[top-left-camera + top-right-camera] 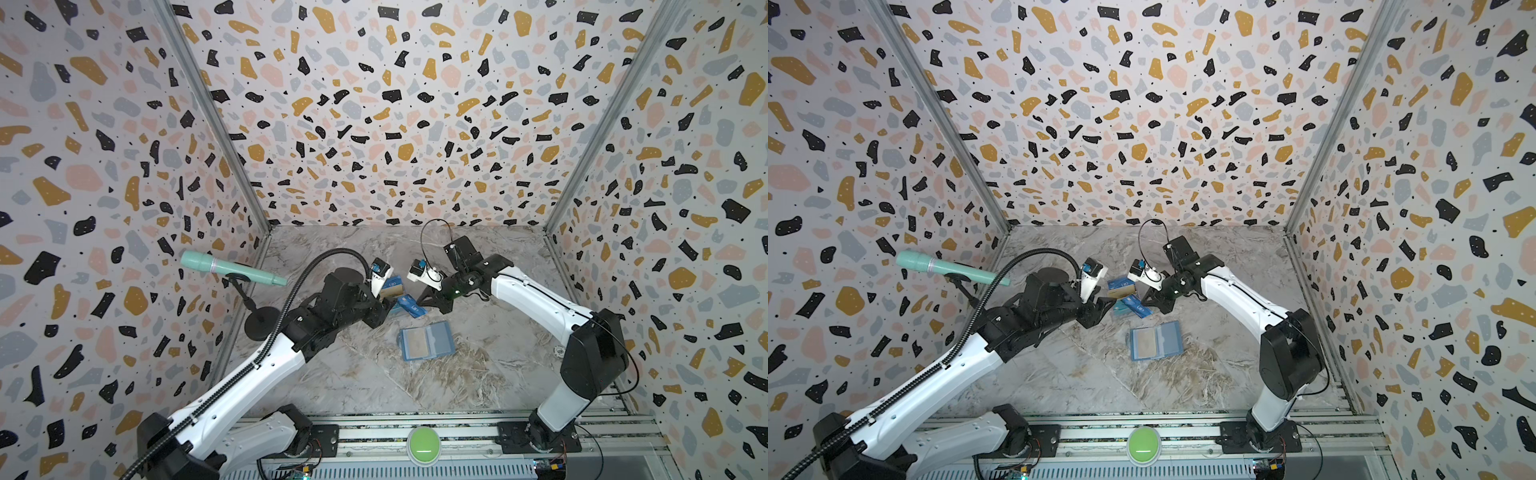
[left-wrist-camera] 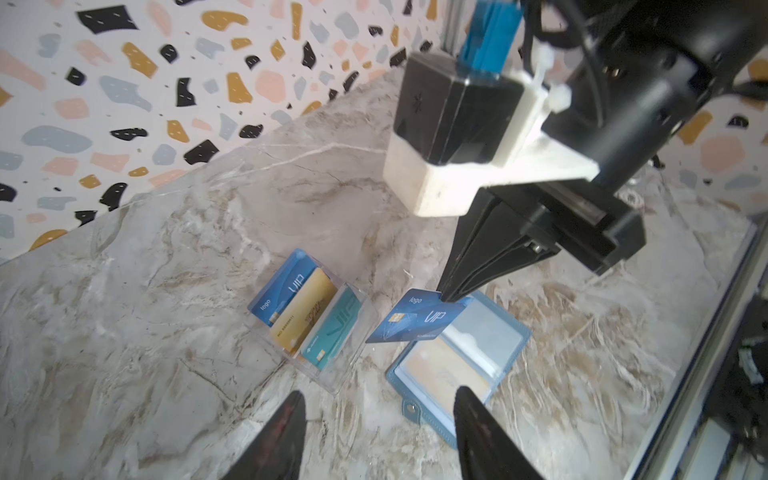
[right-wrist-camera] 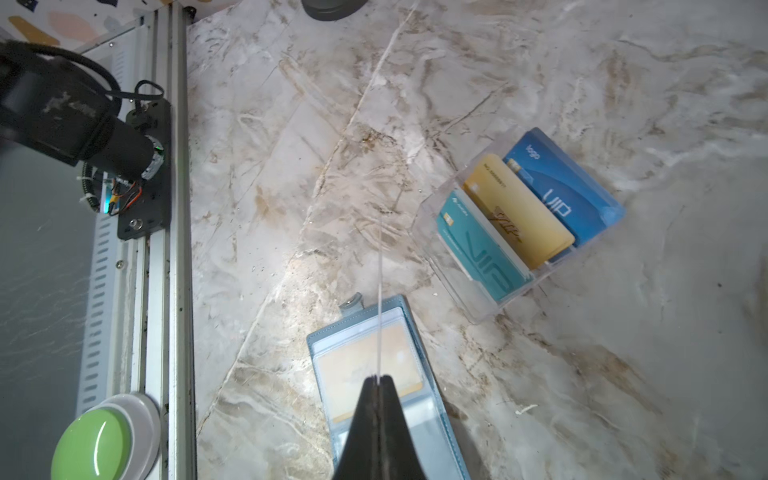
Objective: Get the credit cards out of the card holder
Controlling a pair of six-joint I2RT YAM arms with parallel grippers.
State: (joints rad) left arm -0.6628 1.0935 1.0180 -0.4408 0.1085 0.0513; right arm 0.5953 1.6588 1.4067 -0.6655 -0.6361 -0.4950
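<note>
The card holder (image 1: 427, 340) lies opened flat near the middle of the marble counter (image 1: 478, 374), a tan-gold card (image 3: 368, 365) showing through its clear inner sleeve. Toward the back edge, just beyond the holder, stands a clear acrylic stand (image 3: 523, 232) with three cards upright in its tiers: a teal card (image 3: 478, 249), a gold card (image 3: 517, 208) and a blue card (image 3: 561, 187). The right gripper (image 2: 451, 296) hangs above the holder with its jaws closed on one corner of a blue VIP card (image 2: 415, 322), which is lifted clear of the counter between stand and holder. The left gripper (image 2: 378, 432) hovers near the stand's left side, jaws parted and empty. A mint-green microphone (image 1: 232, 270) on a black stand occupies the counter's left edge; a green button (image 1: 424, 444) sits at the front rail.
</note>
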